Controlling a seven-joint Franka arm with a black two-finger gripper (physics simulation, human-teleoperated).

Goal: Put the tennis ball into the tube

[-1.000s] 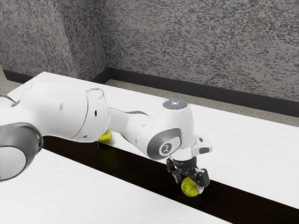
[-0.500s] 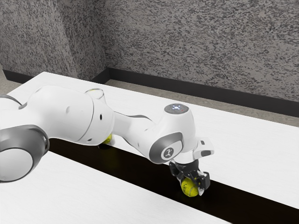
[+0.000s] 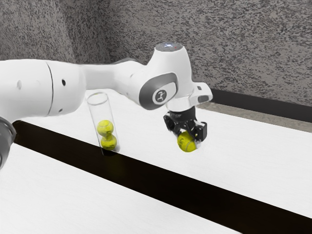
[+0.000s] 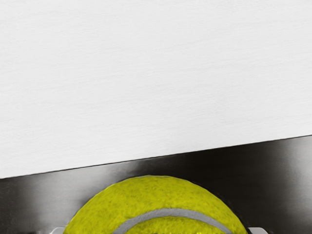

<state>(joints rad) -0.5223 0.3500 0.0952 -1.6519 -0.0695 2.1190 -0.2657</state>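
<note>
Between black jaws, a fuzzy round ball (image 4: 151, 195)

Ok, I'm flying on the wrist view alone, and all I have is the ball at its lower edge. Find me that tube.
Observer: In the exterior view, the tube stands to the exterior view's left of the gripper and the ball it holds.

Operator: Now report what's inside it.

Observer: Two tennis balls, one on top of the other: the upper ball rests on the lower ball.

Operator: Confirm there's room for mine.

Observer: Looks like it. The tube is clear, and its wall rises well past the upper ball to the rim, so a third should probably fit.
</note>
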